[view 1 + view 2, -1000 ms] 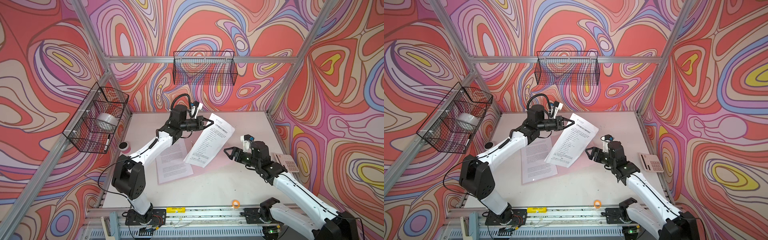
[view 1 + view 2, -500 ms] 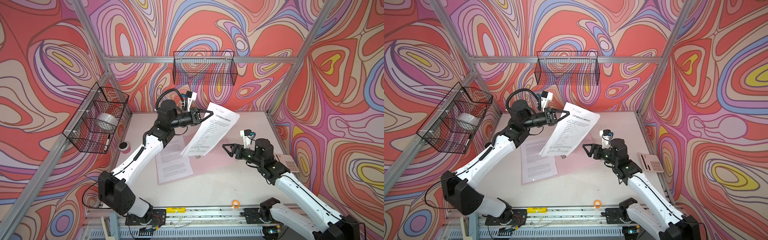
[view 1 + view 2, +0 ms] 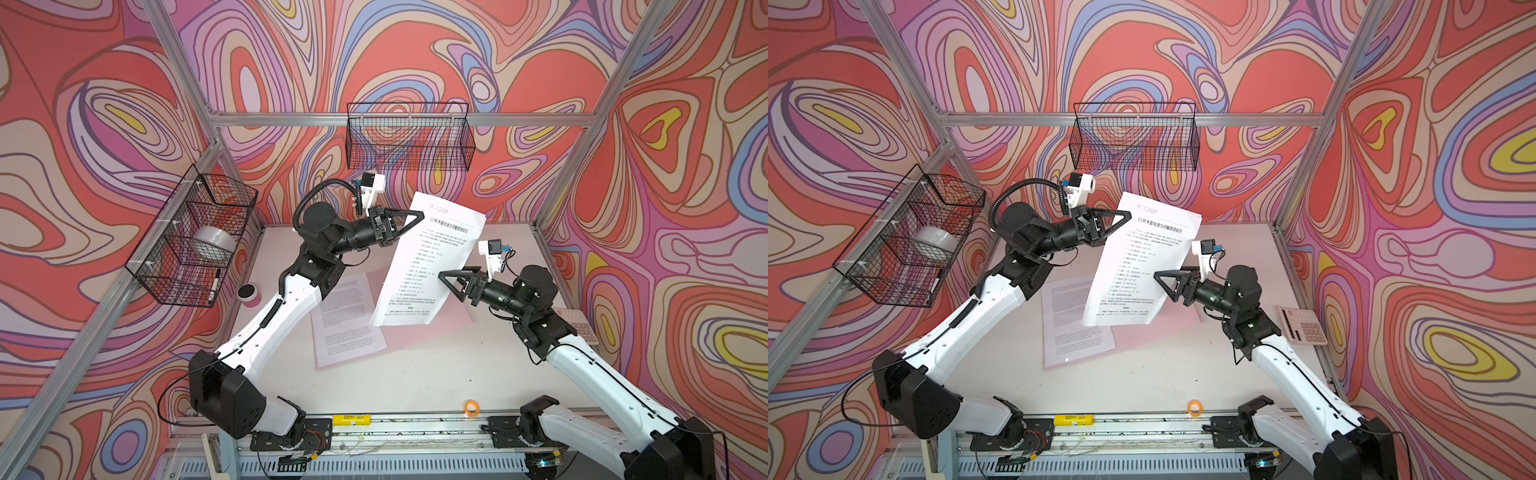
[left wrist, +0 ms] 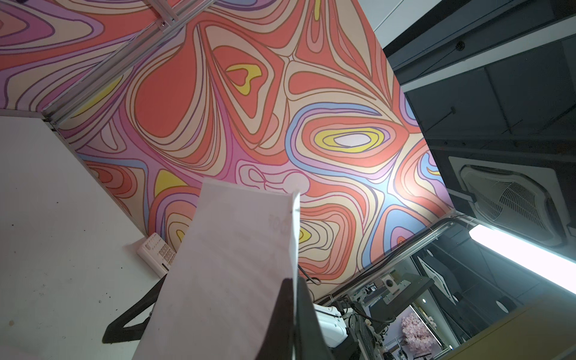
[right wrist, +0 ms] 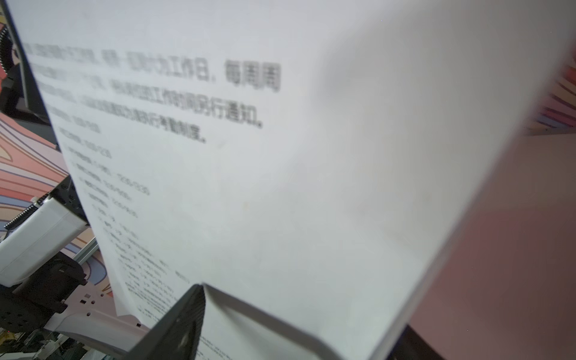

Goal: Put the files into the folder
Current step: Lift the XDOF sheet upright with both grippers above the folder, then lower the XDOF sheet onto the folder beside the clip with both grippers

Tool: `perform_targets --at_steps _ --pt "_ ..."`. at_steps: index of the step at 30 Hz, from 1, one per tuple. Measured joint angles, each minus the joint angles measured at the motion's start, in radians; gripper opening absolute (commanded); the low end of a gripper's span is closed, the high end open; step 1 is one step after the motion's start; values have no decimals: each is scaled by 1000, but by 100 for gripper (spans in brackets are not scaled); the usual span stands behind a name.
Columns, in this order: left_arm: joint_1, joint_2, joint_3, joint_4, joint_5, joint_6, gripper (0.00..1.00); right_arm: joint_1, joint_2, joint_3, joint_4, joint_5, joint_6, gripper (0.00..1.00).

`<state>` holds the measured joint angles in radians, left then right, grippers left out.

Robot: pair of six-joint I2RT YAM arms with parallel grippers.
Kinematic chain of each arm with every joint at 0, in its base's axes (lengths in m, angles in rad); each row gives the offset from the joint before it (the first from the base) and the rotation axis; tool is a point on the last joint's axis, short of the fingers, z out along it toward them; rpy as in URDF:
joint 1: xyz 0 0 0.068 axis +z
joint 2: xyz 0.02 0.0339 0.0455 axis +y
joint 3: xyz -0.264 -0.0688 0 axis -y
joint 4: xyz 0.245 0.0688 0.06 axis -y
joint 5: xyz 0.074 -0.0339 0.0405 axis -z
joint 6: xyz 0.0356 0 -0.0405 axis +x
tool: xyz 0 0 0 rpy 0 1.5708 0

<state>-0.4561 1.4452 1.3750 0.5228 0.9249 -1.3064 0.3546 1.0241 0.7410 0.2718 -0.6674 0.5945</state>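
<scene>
The left gripper (image 3: 417, 215) is clamped on the upper left edge of the headed sheet (image 3: 428, 262), its jaws pressed together with only the paper between them. In the left wrist view the sheet (image 4: 227, 265) rises straight out from the pinched dark fingers (image 4: 285, 314).

The right gripper (image 3: 446, 280) is at the sheet's lower right edge with its jaws apart. In the right wrist view one black finger (image 5: 174, 324) lies in front of the printed face (image 5: 280, 187), and the paper's edge runs back into the gap. No clamp on the paper shows.

In both top views the headed sheet (image 3: 1138, 266) hangs in the air at the middle of the frame, clear of the table (image 3: 415, 386). It stands nearly upright, printed face toward the camera and heading uppermost. Its long axis runs from the upper right down to the lower left, and its bottom edge hangs above the folder (image 3: 415, 336).

The folder lies flat on the table, pale pink, just below the centre of the frame. A second sheet (image 3: 345, 316) lies flat on its left part, with its long axis roughly up and down the frame, leaning slightly left at the top.
</scene>
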Motion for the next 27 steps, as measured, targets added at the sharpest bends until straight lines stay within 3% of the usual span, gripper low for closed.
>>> perform_targets --at_steps 4,9,11,12,13,21,27 --pt "60 20 -63 108 -1 -77 0 0 35 8 65 -45 43 0" --pt "114 105 -125 274 0 -188 0 0 88 16 101 -71 81 0" --pt "131 152 -142 333 4 -228 40 0 116 34 82 -66 82 0" --pt "140 177 -148 363 9 -245 80 0 128 50 56 -59 79 0" --pt "149 201 -156 396 10 -266 100 0 147 82 15 -47 72 0" --pt "301 339 -330 556 13 -335 100 -29 378 376 -291 31 -3 0" --pt "349 330 -403 392 16 -141 100 -92 533 388 -394 -12 -13 0"
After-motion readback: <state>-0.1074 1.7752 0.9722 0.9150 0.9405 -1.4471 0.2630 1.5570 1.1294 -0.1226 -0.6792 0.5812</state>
